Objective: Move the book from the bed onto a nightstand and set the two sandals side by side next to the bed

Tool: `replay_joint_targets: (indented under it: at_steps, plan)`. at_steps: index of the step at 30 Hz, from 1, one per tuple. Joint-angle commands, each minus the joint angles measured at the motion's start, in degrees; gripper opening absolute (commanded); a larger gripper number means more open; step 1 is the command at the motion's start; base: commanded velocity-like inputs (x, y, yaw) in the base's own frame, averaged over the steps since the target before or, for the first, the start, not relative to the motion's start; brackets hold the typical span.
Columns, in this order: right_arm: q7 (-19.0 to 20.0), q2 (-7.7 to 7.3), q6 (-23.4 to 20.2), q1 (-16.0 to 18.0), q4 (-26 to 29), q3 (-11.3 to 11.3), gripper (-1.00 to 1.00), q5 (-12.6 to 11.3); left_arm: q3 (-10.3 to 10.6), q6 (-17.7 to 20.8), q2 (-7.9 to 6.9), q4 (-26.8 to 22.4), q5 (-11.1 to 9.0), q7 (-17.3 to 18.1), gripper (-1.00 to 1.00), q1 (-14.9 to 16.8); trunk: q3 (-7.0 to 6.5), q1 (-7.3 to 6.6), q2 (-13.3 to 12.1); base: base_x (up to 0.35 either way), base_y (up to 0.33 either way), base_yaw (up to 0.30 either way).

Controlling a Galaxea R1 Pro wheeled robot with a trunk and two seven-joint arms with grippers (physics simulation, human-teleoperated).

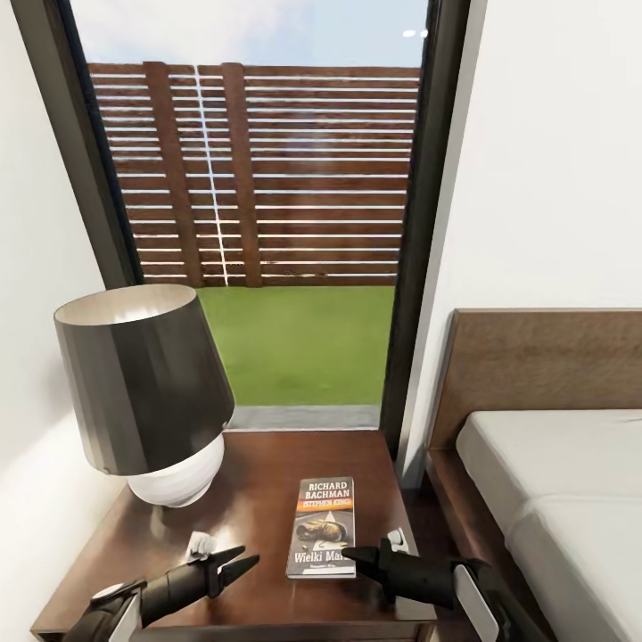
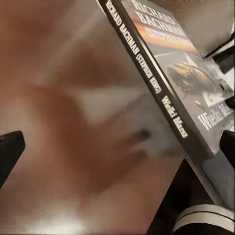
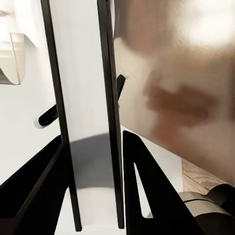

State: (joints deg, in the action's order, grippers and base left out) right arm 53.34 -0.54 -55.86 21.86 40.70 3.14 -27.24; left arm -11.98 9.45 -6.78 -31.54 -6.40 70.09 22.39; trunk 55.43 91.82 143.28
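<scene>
both grippers sit low at the near edge of the nightstand [image 1: 259,464], one on each side of the book [image 1: 324,526]. left gripper [image 1: 234,563] has its jaws apart, nothing between them, tips pointing toward the book's left edge with a small gap. right gripper [image 1: 359,555] is at the book's lower right corner; in the right wrist view the book's page edge [image 3: 83,117] stands between the two dark fingers [image 3: 142,181], fingers close on both sides, so it looks clamped on the book. book is held level just above the glossy brown top, cover up, "richard bachman" readable, spine visible in the left wrist view [image 2: 152,78]. lamp [image 1: 143,383] stands at the back left of the nightstand, well apart from the book. bed [image 1: 553,464] is just right of the nightstand, headboard against the wall. window [image 1: 259,205] behind shows grass and a slatted fence.
</scene>
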Motion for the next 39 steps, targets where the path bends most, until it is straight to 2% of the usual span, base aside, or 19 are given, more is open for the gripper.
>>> replay_joint_targets:
  at_steps: [1,4,8,19,24,36,39]
  plan:
    - [0.27,0.01,-0.16,0.03,0.00,0.11,-1.00,0.17,-0.06,0.64,-0.04,0.00,-0.18,2.71,1.00,0.03,0.06,-0.01,0.02,0.000,0.000,0.000]
    - [0.27,0.01,-0.14,0.03,0.00,0.11,-1.00,0.17,-0.13,0.76,-0.25,-0.01,-0.13,9.48,1.00,0.03,0.06,-0.01,0.02,0.000,0.000,0.000]
    - [0.27,0.01,-0.17,0.03,0.00,0.11,-1.00,0.17,-0.15,0.82,-0.32,-0.01,-0.04,11.76,1.00,0.03,0.06,-0.01,0.02,0.000,0.000,0.000]
    - [0.27,0.01,-0.14,0.03,0.00,0.11,-1.00,0.17,-0.29,0.84,-0.34,-0.02,-0.02,12.09,1.00,0.03,0.06,-0.01,0.02,0.000,0.000,0.000]
    - [0.27,0.01,-0.16,0.03,0.00,0.11,-1.00,0.17,-0.32,0.84,-0.34,-0.02,-0.02,11.93,1.00,0.03,1.16,0.12,0.09,0.000,0.000,0.000]
    - [0.27,0.01,-0.15,0.03,0.00,0.11,-1.00,0.18,-0.24,0.84,-0.31,-0.02,-0.03,9.15,1.00,0.03,1.16,0.12,0.09,0.000,0.000,0.000]
    - [0.27,0.01,-0.15,0.03,0.00,0.11,-1.00,0.18,-0.24,0.84,-0.26,-0.02,-0.02,9.10,1.00,0.03,1.83,0.19,0.13,0.000,0.000,0.000]
